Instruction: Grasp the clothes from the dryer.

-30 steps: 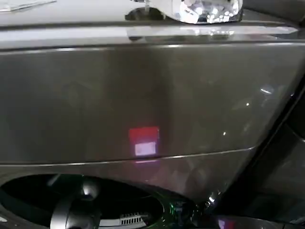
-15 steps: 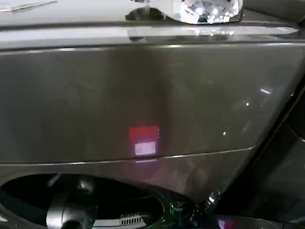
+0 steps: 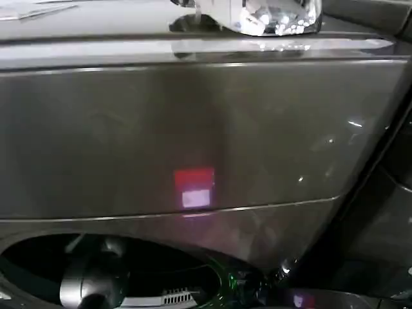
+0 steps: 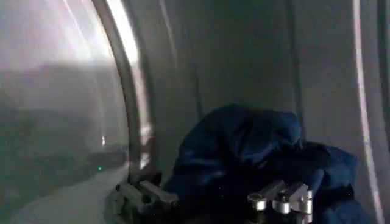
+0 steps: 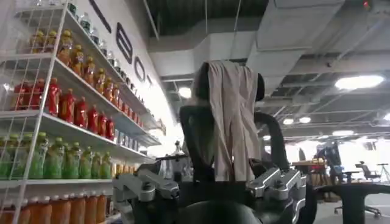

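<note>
The left gripper (image 4: 213, 199) is inside the dryer (image 3: 193, 135), its fingers spread wide on either side of the near edge of the clothes (image 4: 256, 158); nothing is gripped yet. The reach looks done, while closing and pulling out remain. The clothes, a dark blue crumpled heap, lie just beyond the gripper against the drum wall, with no clear long axis. The right gripper (image 5: 210, 189) waits outside the dryer, fingers apart and empty.
</note>
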